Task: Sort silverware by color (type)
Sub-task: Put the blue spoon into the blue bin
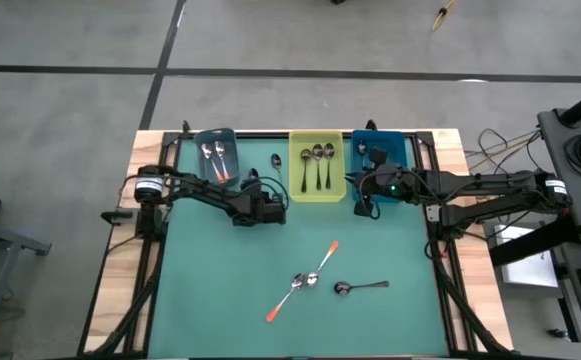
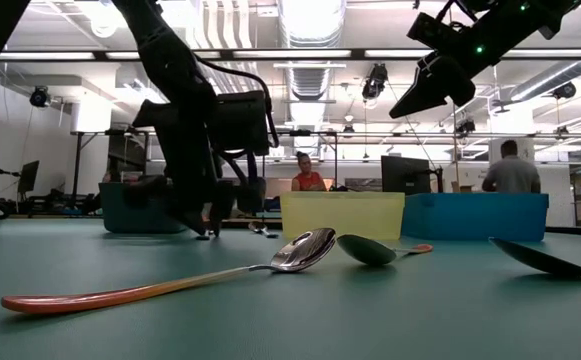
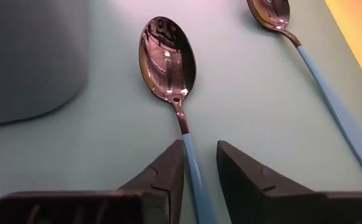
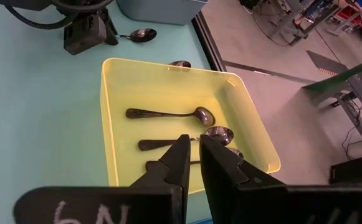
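A spoon with a pale blue handle (image 3: 166, 59) lies flat on the green mat, between the grey-blue bin (image 1: 216, 155) and the yellow bin (image 1: 317, 165). My left gripper (image 3: 199, 149) is low over it, open, with one finger on each side of its handle. A second blue-handled spoon (image 3: 330, 93) lies beside it, nearer the yellow bin. My right gripper (image 4: 194, 144) hangs shut and empty above the yellow bin, which holds three dark spoons (image 4: 168, 114). Two orange-handled spoons (image 1: 305, 282) and a dark spoon (image 1: 360, 287) lie toward the near edge. My left gripper straddles the spoon's blue handle (image 3: 189, 140) just behind the neck, slanting down from the near side. One finger (image 3: 168, 165) lies against the handle's side. The other stands a little apart from it. The spoon rests flat on the mat.
The grey-blue bin holds orange-handled spoons (image 1: 218, 160). A blue bin (image 1: 380, 150) stands at the far right beside the yellow one. The mat's middle between the bins and the near spoons is bare. People sit in the room behind the table.
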Controlling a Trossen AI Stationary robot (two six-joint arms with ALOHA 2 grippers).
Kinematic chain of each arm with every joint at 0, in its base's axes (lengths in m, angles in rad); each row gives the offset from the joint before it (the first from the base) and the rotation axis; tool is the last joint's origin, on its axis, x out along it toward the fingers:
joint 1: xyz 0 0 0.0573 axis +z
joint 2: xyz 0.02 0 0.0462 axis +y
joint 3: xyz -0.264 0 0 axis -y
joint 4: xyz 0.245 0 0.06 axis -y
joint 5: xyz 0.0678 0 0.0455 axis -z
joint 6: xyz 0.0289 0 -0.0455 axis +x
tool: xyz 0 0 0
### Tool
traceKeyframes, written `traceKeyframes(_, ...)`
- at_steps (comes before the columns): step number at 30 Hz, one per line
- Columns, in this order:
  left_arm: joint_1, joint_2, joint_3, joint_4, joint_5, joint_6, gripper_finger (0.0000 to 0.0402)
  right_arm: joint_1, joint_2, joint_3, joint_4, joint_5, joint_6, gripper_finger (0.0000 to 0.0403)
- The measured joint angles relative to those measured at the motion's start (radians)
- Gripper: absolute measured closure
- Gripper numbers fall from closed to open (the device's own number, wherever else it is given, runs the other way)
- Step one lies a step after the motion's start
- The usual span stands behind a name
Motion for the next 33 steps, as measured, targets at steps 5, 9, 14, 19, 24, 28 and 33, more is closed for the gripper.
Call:
traceKeyframes(5,-0.006,0.001,-0.001,0.0,-0.002,-0.029,0.0327,0.0,0.0,0.0,0.0,0.0,-0.002,0.0374)
traceKeyframes(9,-0.012,0.002,-0.002,0.0,-0.007,-0.032,0.0327,0.0,0.0,0.0,0.0,0.0,-0.003,0.0374)
traceKeyframes(14,-0.012,0.002,-0.002,0.0,-0.007,-0.032,0.0327,0.0,0.0,0.0,0.0,0.0,-0.002,0.0374)
traceKeyframes(19,-0.024,-0.005,-0.003,-0.001,-0.006,-0.033,0.0327,0.0,0.0,0.0,-0.004,0.0,-0.002,0.0374)
traceKeyframes(24,-0.048,-0.038,-0.005,-0.023,0.032,-0.034,0.0327,0.0,0.0,-0.001,-0.009,0.0,-0.002,0.0374)
traceKeyframes(28,-0.06,-0.073,-0.005,-0.06,0.025,-0.035,0.0327,0.0,0.0,-0.001,-0.009,0.0,-0.002,0.0374)
traceKeyframes(33,-0.067,-0.102,-0.005,-0.082,0.036,-0.028,0.0327,0.0,0.0,-0.001,-0.009,0.0,-0.001,0.0374)
